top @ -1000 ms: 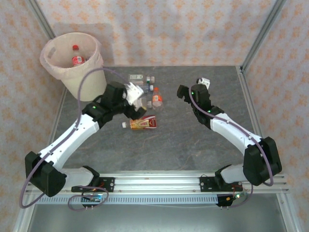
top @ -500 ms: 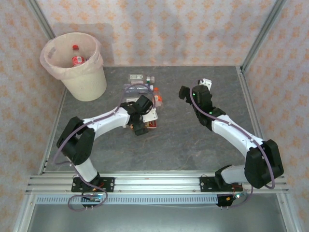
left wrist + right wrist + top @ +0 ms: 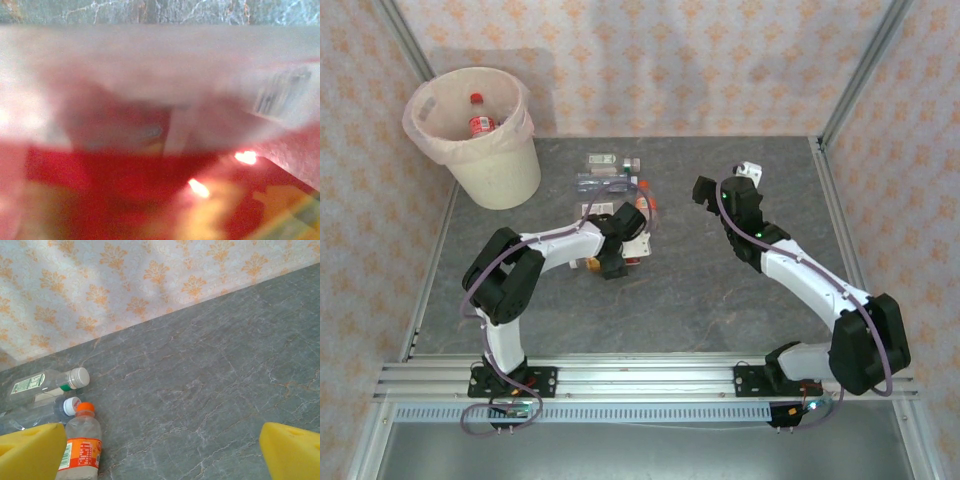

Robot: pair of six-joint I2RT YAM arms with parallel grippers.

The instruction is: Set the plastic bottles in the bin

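One orange-labelled bottle lies on the counter, long axis toward the far wall, cap leading. I see right fingers spread; left fingers, cannot tell.

One bin with one red-labelled bottle in it, roughly five more bottles bunched on the counter, two arms.

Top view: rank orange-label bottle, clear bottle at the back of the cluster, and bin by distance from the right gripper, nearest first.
From the right gripper:
1. Orange-label bottle, just to its left.
2. Clear bottle, back of the cluster, farther left.
3. Bin, far-left corner.
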